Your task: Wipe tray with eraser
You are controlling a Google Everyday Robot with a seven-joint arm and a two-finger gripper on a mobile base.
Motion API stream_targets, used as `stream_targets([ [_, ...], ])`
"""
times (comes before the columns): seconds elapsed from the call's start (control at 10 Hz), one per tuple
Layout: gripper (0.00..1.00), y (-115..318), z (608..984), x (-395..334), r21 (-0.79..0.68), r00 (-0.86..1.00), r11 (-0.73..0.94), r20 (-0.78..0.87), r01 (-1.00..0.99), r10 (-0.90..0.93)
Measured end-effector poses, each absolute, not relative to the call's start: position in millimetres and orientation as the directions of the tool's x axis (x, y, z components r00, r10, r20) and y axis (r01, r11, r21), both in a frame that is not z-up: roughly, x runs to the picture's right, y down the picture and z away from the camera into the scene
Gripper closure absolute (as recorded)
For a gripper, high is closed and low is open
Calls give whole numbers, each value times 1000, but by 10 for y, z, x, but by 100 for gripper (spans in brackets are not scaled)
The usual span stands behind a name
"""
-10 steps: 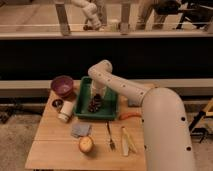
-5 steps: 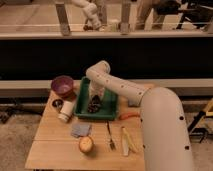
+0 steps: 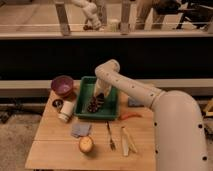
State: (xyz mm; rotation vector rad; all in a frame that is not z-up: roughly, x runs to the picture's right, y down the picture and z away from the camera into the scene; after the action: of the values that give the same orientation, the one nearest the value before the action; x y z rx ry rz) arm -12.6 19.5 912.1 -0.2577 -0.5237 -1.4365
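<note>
The green tray [image 3: 82, 92] sits at the back middle of the wooden table. My gripper [image 3: 100, 97] reaches down into the tray from the white arm [image 3: 125, 85] and is low over the tray floor, near its middle. A blackish shape at its tip may be the eraser; I cannot separate it from the gripper. A brown speckled heap [image 3: 93, 106] lies in the tray just in front and left of the gripper.
A purple bowl [image 3: 62, 85] stands left of the tray, a white cup [image 3: 66, 110] and a small dark lid [image 3: 57, 103] in front of it. A grey-blue cloth [image 3: 81, 129], a round fruit [image 3: 86, 145], a fork [image 3: 110, 136], an orange-red stick [image 3: 131, 116] and pale utensils [image 3: 127, 141] lie nearer the front.
The gripper stayed inside the tray, shifting a little left toward the heap and then back right. Nothing else on the table moved.
</note>
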Motion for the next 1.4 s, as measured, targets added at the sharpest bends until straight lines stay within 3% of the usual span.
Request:
stream_targets([
  [0.8, 95, 288, 9511, 235, 42, 155, 202, 497, 979, -854],
  [1.4, 95, 241, 9732, -35, -5, 85, 94, 477, 996, -875],
])
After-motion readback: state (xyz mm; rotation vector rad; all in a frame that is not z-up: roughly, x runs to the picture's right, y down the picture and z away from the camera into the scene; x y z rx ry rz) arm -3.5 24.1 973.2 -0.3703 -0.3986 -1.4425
